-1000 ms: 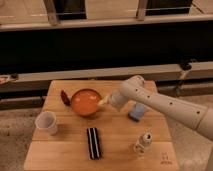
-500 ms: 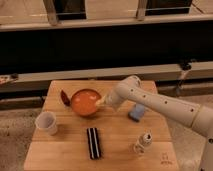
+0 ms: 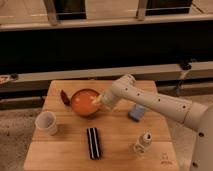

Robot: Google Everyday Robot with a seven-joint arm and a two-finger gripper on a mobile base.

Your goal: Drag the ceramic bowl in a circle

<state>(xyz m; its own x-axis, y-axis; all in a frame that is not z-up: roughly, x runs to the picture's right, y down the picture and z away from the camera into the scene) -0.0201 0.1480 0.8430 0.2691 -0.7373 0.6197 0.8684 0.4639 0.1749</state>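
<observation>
The bowl (image 3: 84, 102) sits where it did a second ago, and the arm (image 3: 150, 102) has shifted slightly toward it, its elbow about as high over the boards as before. The gripper (image 3: 98, 100) is at the bowl's right rim, over the orange inside; its fingers are spread, not closed on the rim. The bowl's contents are hard to judge: only glossy orange shows. Beside its left edge lies something dark red (image 3: 64, 96), in plain view. The white cup (image 3: 46, 122) stands near the left front, its inside visible. A black bar (image 3: 93, 142) lies in the middle front, a small bottle (image 3: 143, 142) at right front, and a blue block (image 3: 136, 113) half under the arm.
</observation>
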